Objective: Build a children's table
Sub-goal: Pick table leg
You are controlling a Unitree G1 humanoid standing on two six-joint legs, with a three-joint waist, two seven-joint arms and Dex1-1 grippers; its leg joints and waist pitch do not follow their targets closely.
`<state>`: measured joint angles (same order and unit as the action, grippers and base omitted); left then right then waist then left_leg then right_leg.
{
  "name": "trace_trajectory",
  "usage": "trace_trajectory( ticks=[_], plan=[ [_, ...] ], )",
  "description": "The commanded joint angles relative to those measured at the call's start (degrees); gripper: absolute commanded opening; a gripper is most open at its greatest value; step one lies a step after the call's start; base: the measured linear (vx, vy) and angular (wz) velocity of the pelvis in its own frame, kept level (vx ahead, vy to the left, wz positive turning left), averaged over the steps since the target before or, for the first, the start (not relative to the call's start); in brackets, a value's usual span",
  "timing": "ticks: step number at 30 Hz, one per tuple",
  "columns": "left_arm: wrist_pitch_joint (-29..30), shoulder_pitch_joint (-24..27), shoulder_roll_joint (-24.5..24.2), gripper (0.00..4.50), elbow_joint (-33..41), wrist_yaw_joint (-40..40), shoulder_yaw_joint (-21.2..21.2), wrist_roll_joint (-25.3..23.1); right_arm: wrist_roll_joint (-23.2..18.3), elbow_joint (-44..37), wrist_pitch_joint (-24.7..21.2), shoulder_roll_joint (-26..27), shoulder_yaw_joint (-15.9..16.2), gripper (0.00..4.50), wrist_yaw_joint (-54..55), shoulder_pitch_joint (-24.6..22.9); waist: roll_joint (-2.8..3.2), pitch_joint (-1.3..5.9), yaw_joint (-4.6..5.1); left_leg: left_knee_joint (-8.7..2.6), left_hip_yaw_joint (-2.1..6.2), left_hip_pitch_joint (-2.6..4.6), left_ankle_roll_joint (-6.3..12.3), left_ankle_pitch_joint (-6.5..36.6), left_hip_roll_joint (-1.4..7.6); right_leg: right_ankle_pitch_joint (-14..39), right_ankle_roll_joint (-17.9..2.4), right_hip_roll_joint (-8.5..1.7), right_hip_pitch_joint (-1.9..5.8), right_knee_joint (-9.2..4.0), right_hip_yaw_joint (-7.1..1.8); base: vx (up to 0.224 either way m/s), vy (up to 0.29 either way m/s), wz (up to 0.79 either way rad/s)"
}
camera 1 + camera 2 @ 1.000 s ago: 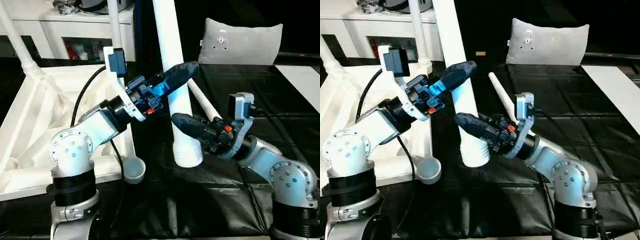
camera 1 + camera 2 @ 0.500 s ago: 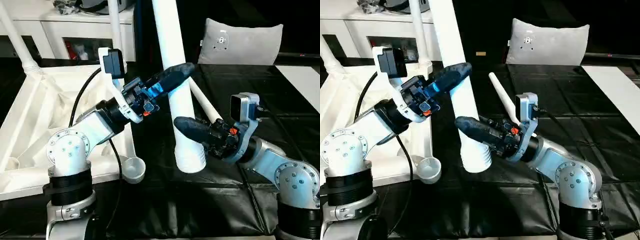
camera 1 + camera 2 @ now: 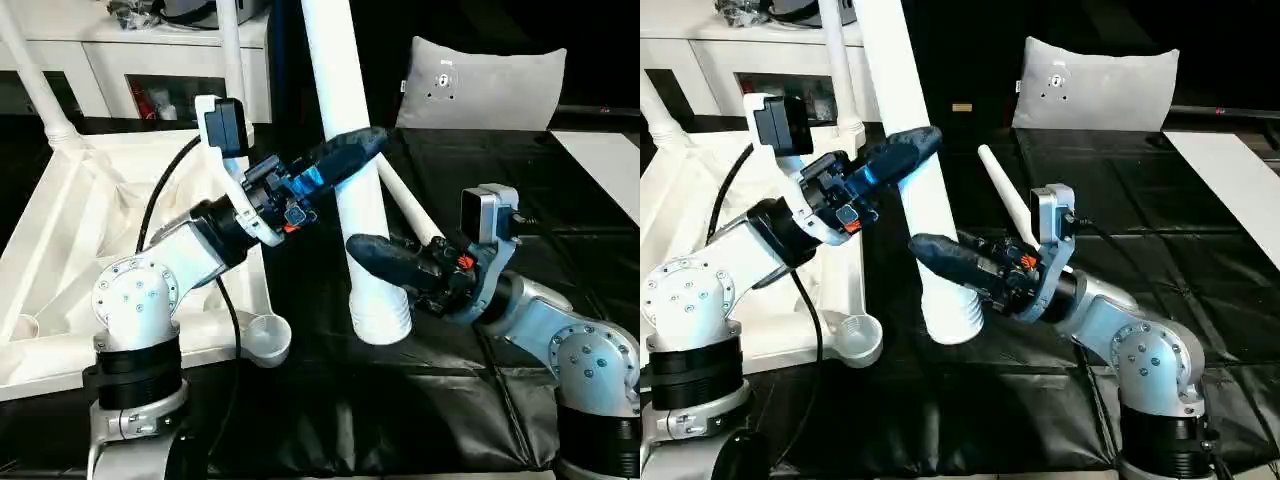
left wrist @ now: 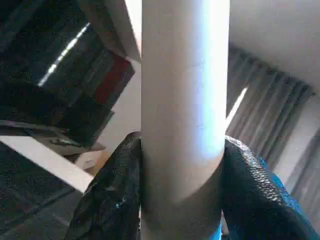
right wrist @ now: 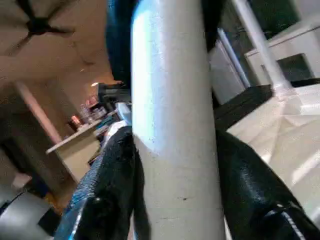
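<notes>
A long tapered white leg point(image 3: 352, 170) stands nearly upright in the middle, its ribbed wide end point(image 3: 380, 312) low over the black mat. My left gripper point(image 3: 345, 155) is shut on it partway up; its black fingers point(image 4: 110, 190) press the tube's sides. My right gripper point(image 3: 378, 262) is shut on the leg just above the ribbed end, fingers point(image 5: 250, 185) on both sides. The white tabletop point(image 3: 60, 250) lies ribbed side up on the left, with two legs point(image 3: 35, 85) standing in far sockets and an open round socket point(image 3: 266, 338) at its near corner. Another leg point(image 3: 405, 208) lies on the mat behind.
A white cabinet with glass doors point(image 3: 130, 70) stands at the back left. A flat grey cushion-like panel point(image 3: 480, 85) leans at the back right. A white sheet point(image 3: 605, 165) lies at the right edge of the black mat point(image 3: 400, 400).
The held leg's lower end has drifted slightly right and the left arm has shifted a little left and back. Both grippers have kept their hold.
</notes>
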<state>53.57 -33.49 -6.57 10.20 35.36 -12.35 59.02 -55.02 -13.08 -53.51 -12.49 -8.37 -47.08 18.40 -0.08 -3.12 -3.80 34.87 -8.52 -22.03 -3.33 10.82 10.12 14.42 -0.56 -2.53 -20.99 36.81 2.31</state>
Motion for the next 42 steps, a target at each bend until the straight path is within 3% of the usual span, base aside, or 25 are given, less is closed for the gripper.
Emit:
trace_trajectory(
  ticks=[1,2,6,11,12,13,14,16,17,20,29,32,42],
  plan=[
    [-0.54,-1.09,-1.42,1.82,0.97,-0.16,3.69,-3.66,2.92,1.66,2.57,-0.5,-1.37,2.66,3.44,1.38,0.51,3.59,-0.13,-3.93,0.42,1.03,-0.64,2.56,2.57,-2.13,-10.77,-4.77,2.71,-4.58,-2.59,0.0,0.0,0.0],
    [-1.12,-1.69,-2.13,1.82,0.43,-1.64,4.22,-5.68,3.83,1.55,3.57,-0.77,-1.12,2.91,3.56,1.36,0.51,3.65,-0.09,-3.95,0.44,1.04,-0.87,2.77,2.64,-2.34,-10.42,-4.74,2.76,-4.5,-2.6,0.0,0.0,0.0],
    [-2.29,-3.97,-4.56,1.81,-0.47,-7.02,6.74,-12.52,7.57,1.04,7.46,-1.3,-0.7,3.12,4.91,1.93,0.43,3.61,-0.1,-4.0,0.44,1.03,-1.63,3.69,2.53,-1.79,-9.89,-4.73,2.79,-4.47,-2.65,0.0,0.0,0.0],
    [-2.23,-5.4,-5.46,1.81,0.03,-10.28,8.81,-15.94,9.76,0.01,8.8,-1.58,-0.37,3.65,8.25,3.48,0.4,3.71,0.14,-3.79,0.38,0.85,-1.32,2.2,2.35,-4.44,-10.62,-4.64,2.9,-4.27,-2.71,0.0,0.0,0.0],
    [-2.7,-5.66,-5.52,1.81,0.18,-10.62,9.33,-16.85,11.04,-0.27,8.97,-2.01,0.13,3.74,9.29,3.87,-0.14,3.74,0.21,-3.78,0.3,0.85,-1.12,2.08,2.36,-4.75,-10.7,-4.57,2.96,-4.33,-2.7,0.0,0.0,0.0],
    [-3.04,-5.81,-5.55,1.81,0.32,-10.85,9.69,-17.48,12.32,-0.51,8.81,-2.68,0.82,3.83,10.03,4.16,0.12,3.73,0.12,-3.78,0.35,0.82,-1.12,1.6,2.34,-4.96,-10.88,-4.58,2.92,-4.17,-2.66,0.0,0.0,0.0],
    [-3.31,-5.9,-5.47,1.81,0.43,-11.05,10.02,-17.94,13.87,-0.74,9.18,-3.48,1.77,3.89,10.31,4.32,-0.13,3.72,0.19,-3.72,0.26,0.83,-1.08,1.55,2.29,-4.83,-10.85,-4.54,2.97,-4.24,-2.7,0.0,0.0,0.0],
    [-3.86,-5.91,-5.32,1.81,0.65,-11.37,10.39,-18.59,15.3,-1.0,8.54,-4.27,2.75,4.02,11.43,4.53,-0.02,3.66,0.11,-3.68,0.23,0.87,-1.04,1.57,2.28,-4.23,-10.61,-4.57,2.94,-4.29,-2.74,0.0,0.0,0.0],
    [-3.97,-5.88,-5.14,1.81,0.86,-11.79,10.57,-18.87,16.12,-1.07,7.89,-4.69,3.44,4.09,12.45,4.69,-0.31,3.63,0.19,-3.7,0.14,0.81,-0.83,1.84,2.26,-3.78,-10.56,-4.6,2.92,-4.37,-2.79,0.0,0.0,0.0],
    [-3.99,-5.74,-4.48,1.81,1.51,-12.89,10.77,-18.97,16.8,-1.34,5.52,-4.76,4.98,4.13,15.29,4.97,-0.08,3.65,0.18,-3.69,0.25,0.88,-0.78,1.62,2.34,-3.88,-10.9,-4.6,2.86,-4.26,-2.77,0.0,0.0,0.0],
    [-5.4,-6.08,-4.73,1.81,1.48,-10.88,12.83,-20.82,18.29,0.68,4.58,-6.4,9.56,4.13,12.05,5.03,-0.18,3.6,0.18,-3.68,0.22,0.79,-0.59,2.14,2.39,-3.87,-10.79,-4.65,2.88,-4.28,-2.82,0.0,0.0,0.0],
    [-5.94,-6.35,-4.63,1.81,1.71,-10.31,13.75,-21.23,18.26,2.39,3.72,-6.58,10.18,4.13,12.31,5.77,-0.43,3.59,0.18,-3.68,0.16,0.74,-0.62,2.37,2.33,-2.83,-10.97,-4.7,2.91,-4.36,-2.82,0.0,0.0,0.0],
    [-6.29,-6.39,-4.9,1.81,3.2,-7.5,16.07,-20.94,18.49,4.25,3.51,-6.54,11.63,4.13,10.6,6.93,-0.44,3.63,0.11,-3.59,0.12,0.78,-0.04,1.68,2.4,-3.97,-11.51,-4.74,2.86,-4.16,-2.8,0.0,0.0,0.0]
  ],
)
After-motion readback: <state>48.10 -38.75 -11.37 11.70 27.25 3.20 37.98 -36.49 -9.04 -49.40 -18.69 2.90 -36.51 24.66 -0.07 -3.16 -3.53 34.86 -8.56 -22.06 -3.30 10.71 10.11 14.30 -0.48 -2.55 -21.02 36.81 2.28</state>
